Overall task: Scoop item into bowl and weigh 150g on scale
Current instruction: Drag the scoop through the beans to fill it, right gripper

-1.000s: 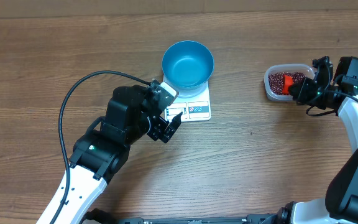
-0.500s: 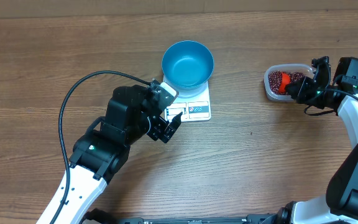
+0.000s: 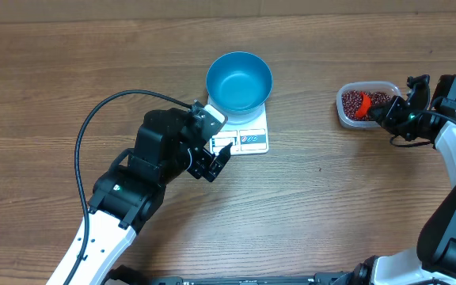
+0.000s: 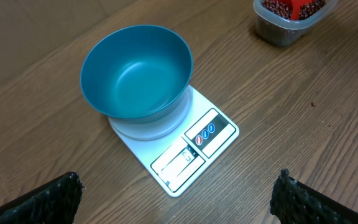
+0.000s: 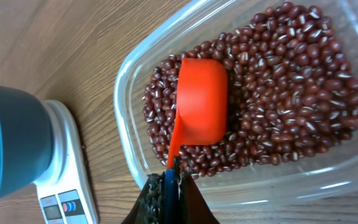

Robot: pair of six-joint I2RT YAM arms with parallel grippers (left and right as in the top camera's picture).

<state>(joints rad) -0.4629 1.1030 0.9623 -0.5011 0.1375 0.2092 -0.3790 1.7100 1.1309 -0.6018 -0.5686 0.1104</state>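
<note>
On the scale sits the blue bowl, over the end away from the display. By the scale's near left corner the left gripper hangs with its fingers spread wide. Well off to the scale's right stands a clear tub of beans. There the right gripper is pressed tight on the handle of a red scoop, which lies on the heap.
</note>
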